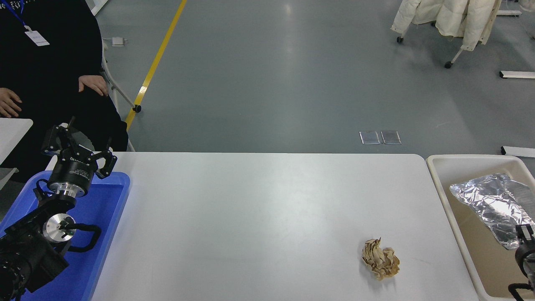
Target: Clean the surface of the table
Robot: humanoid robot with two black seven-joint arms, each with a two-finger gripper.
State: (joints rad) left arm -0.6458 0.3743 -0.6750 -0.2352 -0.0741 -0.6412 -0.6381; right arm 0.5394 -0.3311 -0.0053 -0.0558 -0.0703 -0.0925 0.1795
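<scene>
The white table surface [250, 217] fills the middle of the head view. A crumpled brown paper ball [380, 264] lies on it near the front right. My left gripper [78, 144] is parked at the lower left above a blue tray [104, 209], open and holding nothing. Only the tip of my right gripper [525, 234] shows at the right edge, inside the cream bin [443, 196]. It touches the lower end of a crumpled silver foil sheet [487, 205] in the bin. It grips the foil.
A person in black sits at the far left, with a hand [92, 85] resting on their lap. A rolling rack with a white coat [451, 16] stands on the grey floor at the back right.
</scene>
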